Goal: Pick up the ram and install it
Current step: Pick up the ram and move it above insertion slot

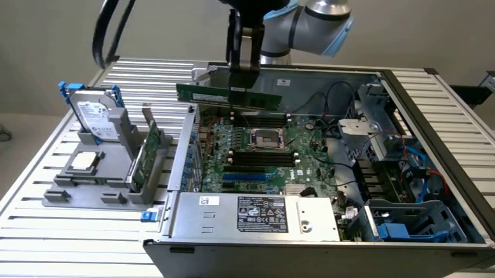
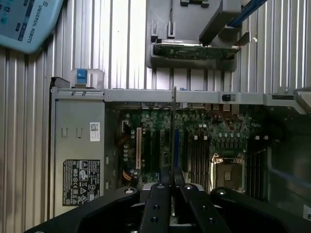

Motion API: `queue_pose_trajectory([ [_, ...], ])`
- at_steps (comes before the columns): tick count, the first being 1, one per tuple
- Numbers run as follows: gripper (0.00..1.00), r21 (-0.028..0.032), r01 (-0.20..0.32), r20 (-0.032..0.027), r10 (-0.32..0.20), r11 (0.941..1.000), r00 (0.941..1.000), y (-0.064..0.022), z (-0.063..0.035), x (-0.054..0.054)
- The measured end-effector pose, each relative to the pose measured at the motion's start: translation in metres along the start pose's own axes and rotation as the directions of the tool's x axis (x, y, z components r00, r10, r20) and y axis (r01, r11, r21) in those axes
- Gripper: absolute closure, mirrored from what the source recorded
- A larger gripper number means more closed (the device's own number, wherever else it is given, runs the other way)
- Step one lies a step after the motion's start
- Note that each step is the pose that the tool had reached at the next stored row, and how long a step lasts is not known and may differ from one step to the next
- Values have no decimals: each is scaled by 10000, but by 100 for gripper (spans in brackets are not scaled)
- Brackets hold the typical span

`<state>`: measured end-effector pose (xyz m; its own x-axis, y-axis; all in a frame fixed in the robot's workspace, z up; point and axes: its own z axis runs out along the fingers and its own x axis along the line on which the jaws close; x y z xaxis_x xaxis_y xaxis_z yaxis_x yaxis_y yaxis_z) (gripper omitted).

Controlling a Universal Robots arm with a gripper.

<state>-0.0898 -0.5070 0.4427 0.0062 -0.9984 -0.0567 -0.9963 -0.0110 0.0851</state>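
The gripper (image 1: 246, 83) pinches the ram (image 1: 208, 94) — thin, flat, green.

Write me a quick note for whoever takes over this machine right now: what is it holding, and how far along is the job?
Gripper: shut on the ram, gripping it from above.
Ram: in the air over the open computer case, above the motherboard, touching nothing below it.
Done: the ram is picked up.
Left: it is not yet seated in a black memory slot.
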Motion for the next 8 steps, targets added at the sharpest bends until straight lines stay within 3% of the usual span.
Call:
queue_pose_trajectory([
  [8, 86, 3, 14, -5, -14, 10000, 10000, -276, 93, -30],
])
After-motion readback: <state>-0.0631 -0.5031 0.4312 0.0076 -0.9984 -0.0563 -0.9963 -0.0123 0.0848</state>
